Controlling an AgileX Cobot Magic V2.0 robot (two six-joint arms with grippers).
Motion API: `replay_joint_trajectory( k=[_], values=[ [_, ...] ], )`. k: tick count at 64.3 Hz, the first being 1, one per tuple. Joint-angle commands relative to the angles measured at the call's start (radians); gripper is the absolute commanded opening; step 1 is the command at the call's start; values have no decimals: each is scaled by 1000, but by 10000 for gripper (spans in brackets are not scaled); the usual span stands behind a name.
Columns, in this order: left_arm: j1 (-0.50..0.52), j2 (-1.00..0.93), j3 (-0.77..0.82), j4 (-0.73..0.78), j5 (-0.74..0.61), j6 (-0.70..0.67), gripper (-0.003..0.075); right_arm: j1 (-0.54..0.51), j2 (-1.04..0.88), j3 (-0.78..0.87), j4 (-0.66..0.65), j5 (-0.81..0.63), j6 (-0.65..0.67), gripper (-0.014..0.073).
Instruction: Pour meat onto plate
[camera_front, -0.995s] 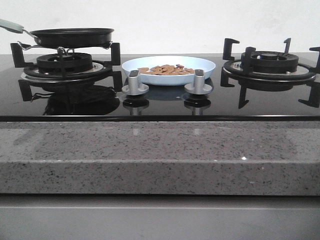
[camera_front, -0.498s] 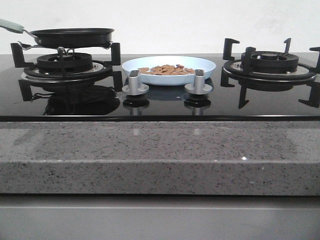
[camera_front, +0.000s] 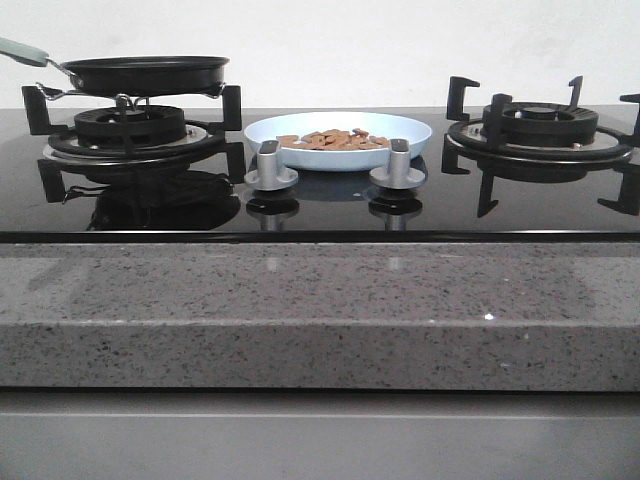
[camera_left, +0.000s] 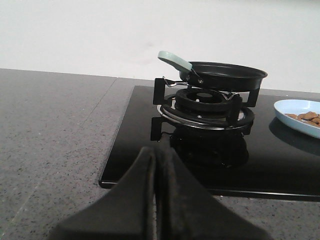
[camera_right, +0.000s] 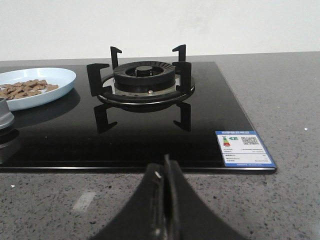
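Observation:
The pale blue plate (camera_front: 338, 140) sits on the black glass hob between the two burners, behind the two knobs. Orange-brown meat (camera_front: 334, 139) bits lie heaped in it; the plate (camera_right: 35, 86) and meat (camera_right: 25, 87) also show in the right wrist view, and a slice of the plate (camera_left: 299, 111) in the left wrist view. Neither gripper appears in the front view. My left gripper (camera_left: 156, 152) is shut and empty over the stone counter in front of the hob's left corner. My right gripper (camera_right: 165, 167) is shut and empty over the counter before the right burner.
A black frying pan (camera_front: 145, 74) with a pale green handle (camera_front: 22, 50) rests on the left burner (camera_front: 130, 128). The right burner (camera_front: 540, 125) stands bare. Two silver knobs (camera_front: 271, 166) stand in front of the plate. A blue label (camera_right: 244, 148) marks the hob's near right corner.

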Motion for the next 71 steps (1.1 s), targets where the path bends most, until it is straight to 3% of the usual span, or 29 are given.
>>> replay_joint_trajectory(
  k=[1, 71],
  values=[
    [3, -18, 7, 1, -83, -7, -20, -1, -16, -4, -13, -92, -8, -119],
    [3, -18, 7, 1, -83, -7, -20, -5, -16, -4, -13, -124, -8, -119]
  ],
)
